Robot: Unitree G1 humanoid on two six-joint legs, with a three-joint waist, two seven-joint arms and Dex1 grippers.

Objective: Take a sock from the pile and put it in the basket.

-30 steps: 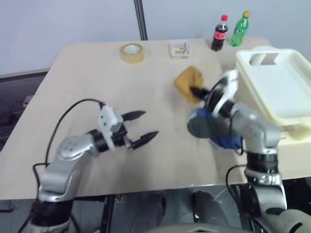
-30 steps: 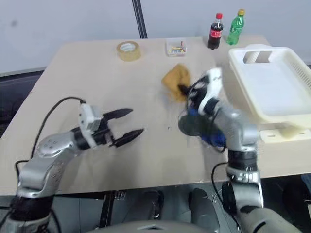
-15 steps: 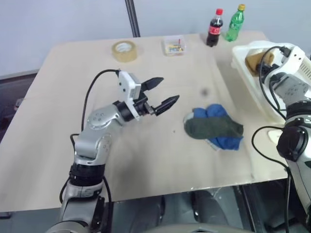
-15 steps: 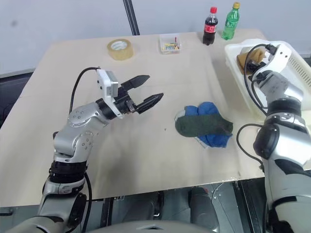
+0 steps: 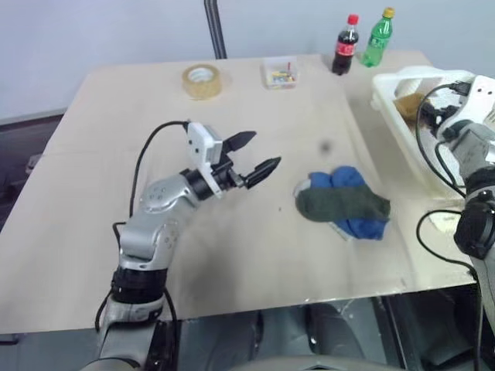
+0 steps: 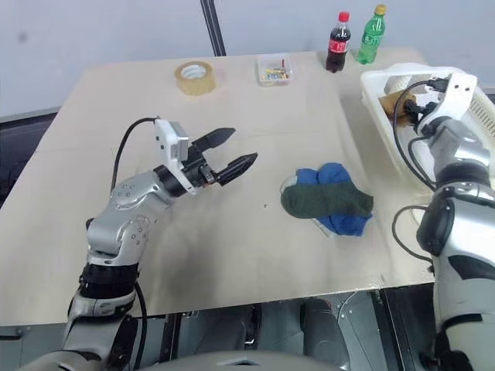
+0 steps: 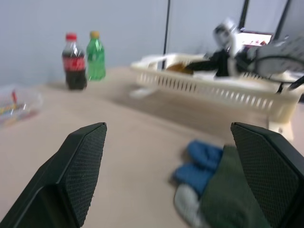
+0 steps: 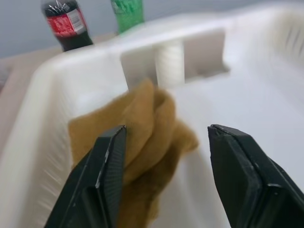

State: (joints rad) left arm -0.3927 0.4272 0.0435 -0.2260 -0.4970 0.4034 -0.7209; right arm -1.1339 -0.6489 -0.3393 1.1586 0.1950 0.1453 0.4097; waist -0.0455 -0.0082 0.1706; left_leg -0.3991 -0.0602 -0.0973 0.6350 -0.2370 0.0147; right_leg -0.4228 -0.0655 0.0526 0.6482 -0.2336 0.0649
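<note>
Up close, my left jaws (image 5: 257,154) hang spread wide above the worktop (image 5: 93,193), holding nothing. Right of them lies the pile (image 5: 343,204): one dark grey-green sock over bright blue ones. At far right my right jaws (image 8: 164,178) stand parted inside the basket (image 6: 373,86), and the wrist camera shows one mustard sock (image 8: 142,128) lying loose between them.

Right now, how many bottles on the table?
2. The cola bottle with the red cap and the green bottle stand side by side at the table's far edge, just beyond the white basket. Nothing seems to hide another.
</note>
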